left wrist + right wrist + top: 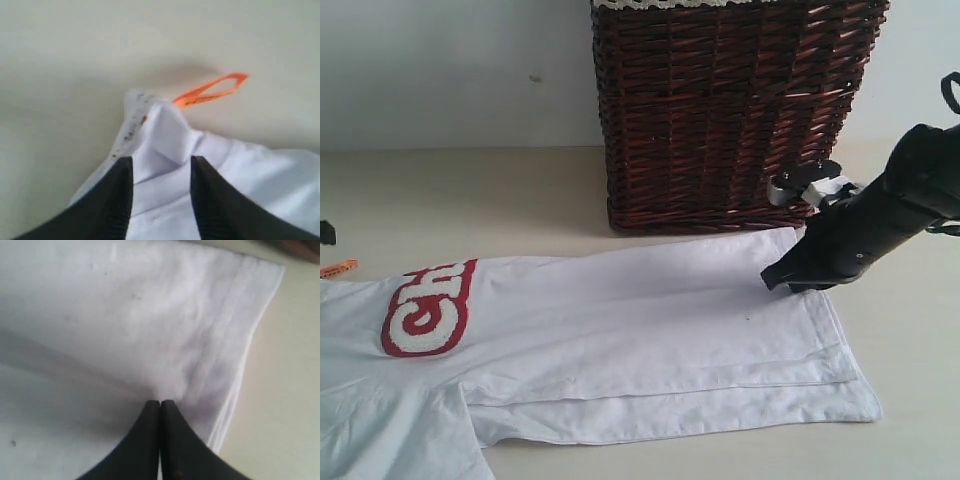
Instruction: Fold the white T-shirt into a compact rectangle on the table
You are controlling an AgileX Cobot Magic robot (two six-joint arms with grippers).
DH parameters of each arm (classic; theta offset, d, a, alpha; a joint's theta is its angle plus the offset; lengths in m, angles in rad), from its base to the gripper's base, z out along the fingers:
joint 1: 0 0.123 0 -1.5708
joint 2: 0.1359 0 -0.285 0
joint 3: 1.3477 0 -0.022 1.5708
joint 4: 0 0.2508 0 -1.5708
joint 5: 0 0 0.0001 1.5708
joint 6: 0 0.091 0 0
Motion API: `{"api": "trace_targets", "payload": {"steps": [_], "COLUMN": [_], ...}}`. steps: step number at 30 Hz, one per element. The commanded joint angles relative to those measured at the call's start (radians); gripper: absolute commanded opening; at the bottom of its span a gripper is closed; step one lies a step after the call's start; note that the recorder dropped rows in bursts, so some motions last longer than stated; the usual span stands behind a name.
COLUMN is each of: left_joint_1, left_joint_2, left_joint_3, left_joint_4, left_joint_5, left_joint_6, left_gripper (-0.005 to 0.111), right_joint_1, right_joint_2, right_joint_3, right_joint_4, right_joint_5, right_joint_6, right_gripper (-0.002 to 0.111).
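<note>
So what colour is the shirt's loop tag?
The tag is orange, clearest in the left wrist view.

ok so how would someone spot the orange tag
Start at the dark wicker basket at the back of the table; the white T-shirt lies in front of it. Follow the shirt to the view's left, past its red lettering. The tag is a thin orange loop, the only orange thing there.

1. T-shirt (640, 330) lies flat on the table (470, 200), running from the left edge to right of centre, with its layers stacked.
2. Basket (720, 110) stands on the table behind the T-shirt, right of centre, just beside its rear edge.
3. Lettering (425, 312) sits on the T-shirt's left part; neck tag (338, 267) is far left.
4. Right gripper (782, 282) is on the T-shirt's right end, in front of the basket.
5. Left gripper (161, 162) is at the neck end, with the tag just beyond it.
</note>
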Motion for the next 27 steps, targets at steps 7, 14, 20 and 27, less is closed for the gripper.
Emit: {"api": "trace_targets", "payload": {"steps": [7,14,20,27], "left_joint_1": [-0.005,-0.005,-0.005,-0.005], "left_joint_2": [-0.19,-0.219,-0.219,-0.22], "left_joint_3": [-0.09,-0.054,-0.036,-0.036], "left_joint_4": [-0.277,-0.602,-0.71,-0.909], "left_joint_5": [0.115,0.12,0.144,0.212], "left_joint_6": [0.367,0.619,0.72,0.901], "left_gripper": [0.046,0.046,0.046,0.045], "right_joint_1": [0.059,0.254,0.438,0.496], "right_joint_2": [-0.274,-0.312,-0.232,-0.115], "right_joint_3": [0.005,0.007,0.042,0.046], "right_joint_4": [-0.004,-0.084,-0.274,-0.52], "right_joint_5": [0.249,0.406,0.285,0.193], "right_joint_6": [-0.265,-0.319,-0.182,0.069], "right_gripper": [0.007,0.034,0.035,0.035]}}
